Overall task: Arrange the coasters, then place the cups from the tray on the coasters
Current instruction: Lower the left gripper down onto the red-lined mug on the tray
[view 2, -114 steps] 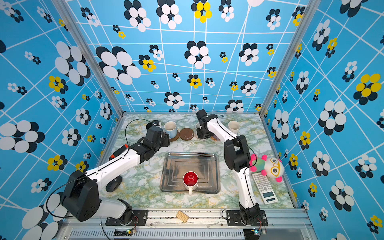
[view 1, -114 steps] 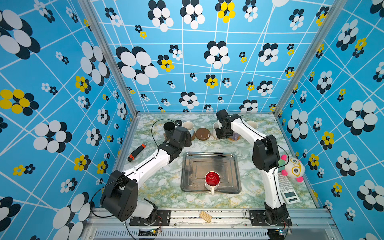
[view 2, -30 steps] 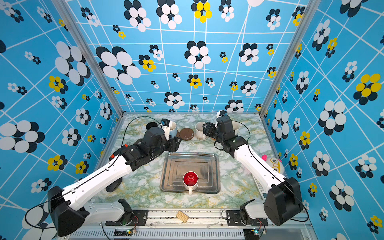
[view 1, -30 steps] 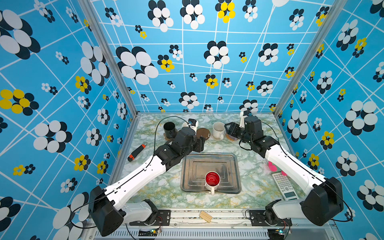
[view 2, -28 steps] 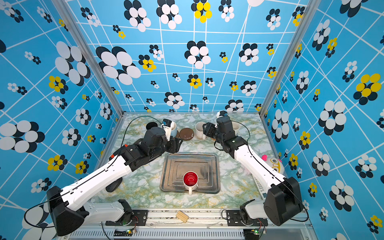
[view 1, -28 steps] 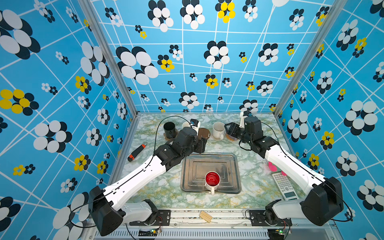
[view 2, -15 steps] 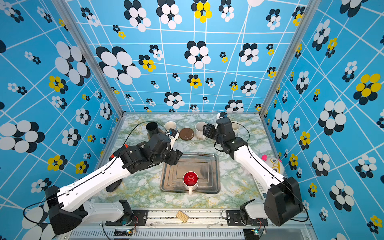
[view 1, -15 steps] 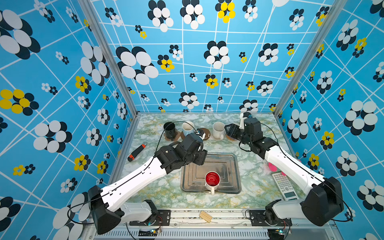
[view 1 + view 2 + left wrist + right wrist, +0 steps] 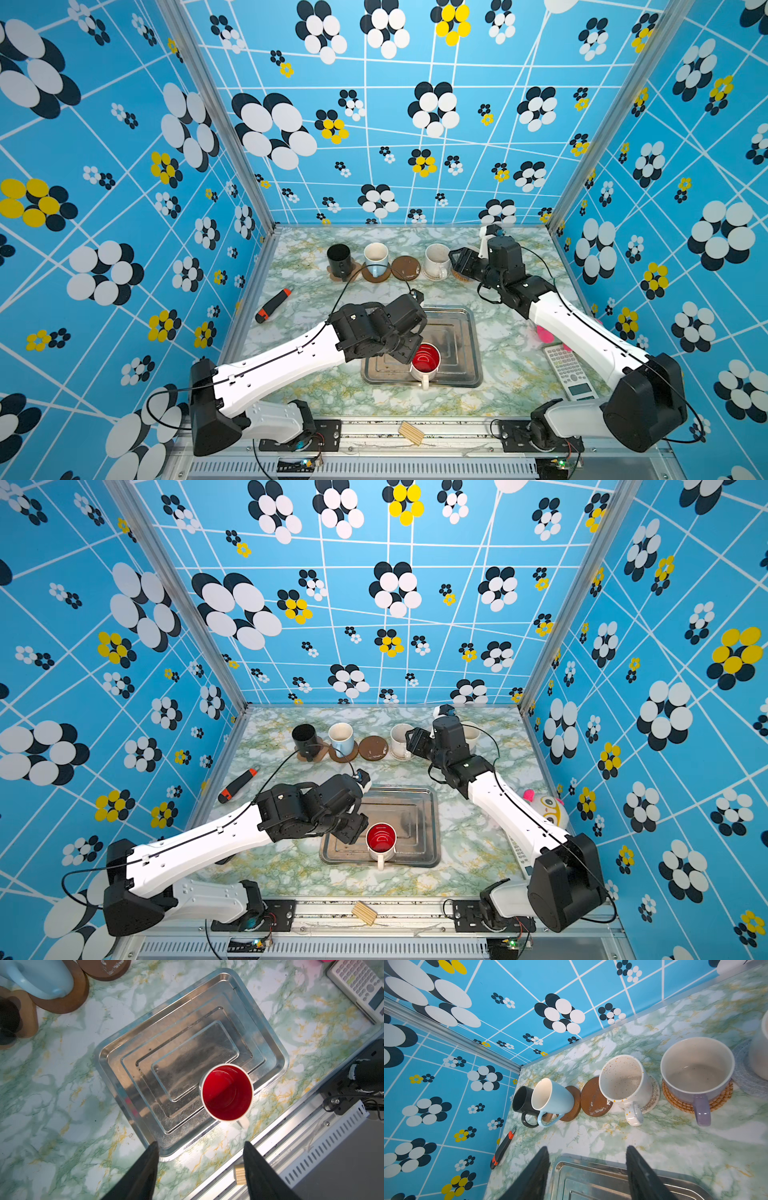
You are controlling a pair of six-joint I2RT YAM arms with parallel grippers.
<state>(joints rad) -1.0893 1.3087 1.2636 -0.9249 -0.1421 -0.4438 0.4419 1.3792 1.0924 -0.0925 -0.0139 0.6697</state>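
Over the tray's left side, our left fingers [image 9: 143,1172] are spread and empty, just beside the white mug with red inside [image 9: 227,1093], not touching it. That mug stands upright at the near edge of the tray [image 9: 116,1068], its handle out over the rim. Our right fingers [image 9: 533,1174] are also spread and empty, above the table [image 9: 591,1138] in front of the back row. Row: black mug [image 9: 521,1099] on paw coaster [image 9: 29,1020], light blue mug [image 9: 552,1095] on dark-brown disc [image 9: 574,1103], second dark-brown disc [image 9: 593,1099] bare, speckled mug [image 9: 623,1080] on lacy disc [image 9: 653,1097], lavender mug [image 9: 697,1072] on rattan disc [image 9: 720,1103], cream mug [image 9: 473,735] on grey spiral disc [image 9: 743,1076].
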